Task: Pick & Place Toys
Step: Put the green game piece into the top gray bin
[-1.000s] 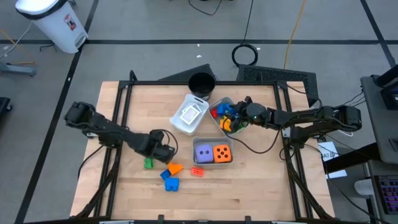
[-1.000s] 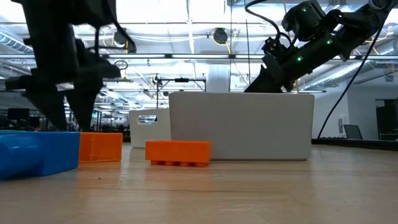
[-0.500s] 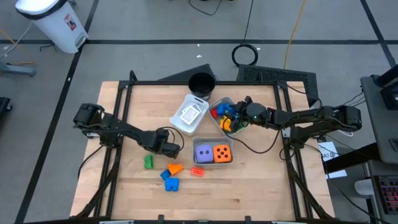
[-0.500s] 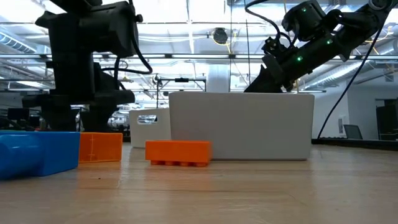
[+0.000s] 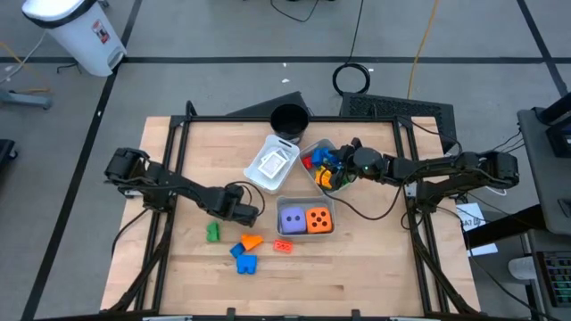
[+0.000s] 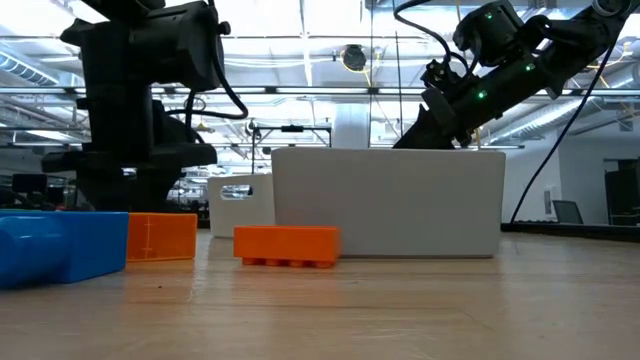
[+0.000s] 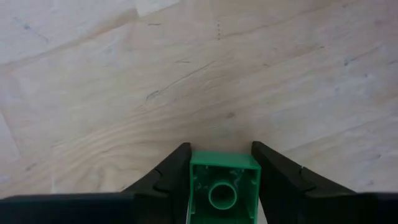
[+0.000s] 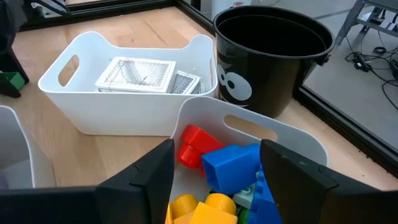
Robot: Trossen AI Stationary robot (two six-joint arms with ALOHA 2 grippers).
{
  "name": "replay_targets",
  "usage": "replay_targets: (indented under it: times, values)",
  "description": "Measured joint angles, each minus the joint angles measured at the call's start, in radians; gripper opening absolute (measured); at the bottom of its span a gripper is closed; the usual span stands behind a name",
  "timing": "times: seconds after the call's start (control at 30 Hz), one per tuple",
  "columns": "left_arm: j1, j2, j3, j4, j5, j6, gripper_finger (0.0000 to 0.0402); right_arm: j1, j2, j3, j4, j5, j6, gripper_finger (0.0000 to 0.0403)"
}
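No brand or writing is legible. The left gripper [image 7: 221,180] clamps a green block [image 7: 222,190] above the desk [image 7: 124,93]; the right gripper [image 8: 214,180], jaws apart and empty, hovers over the block tray [image 8: 292,140].

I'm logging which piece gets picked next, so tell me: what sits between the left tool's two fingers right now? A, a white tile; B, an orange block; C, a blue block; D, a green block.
D: the left wrist view shows a green block, hollow side toward the camera, framed between the fingers of the left tool over the bare wooden table.
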Motion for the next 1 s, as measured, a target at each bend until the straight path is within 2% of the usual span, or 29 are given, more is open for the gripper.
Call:
replay_targets:
  times: [0.13,0.33,0.47,0.57,0.67,0.77,0.87,1.0]
  values:
    - [0.000,-0.014,0.007,0.007,-0.059,0.052,0.0145,0.000,0.000,0.000,0.000,0.000,0.000,0.0209]
    - [-0.014,-0.071,0.101,0.060,-0.207,0.197,0.0145,0.000,0.000,0.000,0.025,-0.001,-0.016,0.0208]
    - [-0.026,-0.093,0.180,0.179,-0.295,0.381,0.0145,0.024,-0.003,0.000,0.067,-0.018,-0.026,0.0208]
    - [-0.031,-0.102,0.224,0.328,-0.330,0.561,0.0145,0.060,-0.006,0.000,0.132,-0.105,-0.099,0.0207]
    - [-0.031,-0.099,0.238,0.549,-0.309,0.749,0.0145,0.137,-0.005,0.000,0.187,-0.178,-0.255,0.0210]
    - [-0.026,-0.099,0.239,0.749,-0.242,0.887,0.0145,0.258,0.010,0.000,0.239,-0.174,-0.468,0.0224]
    - [-0.019,-0.100,0.240,0.870,-0.178,0.955,0.0145,0.385,0.034,-0.001,0.326,-0.102,-0.632,0.0252]
    - [-0.011,-0.100,0.239,0.969,-0.120,0.989,0.0145,0.498,0.096,0.000,0.585,0.058,-0.823,0.0294]
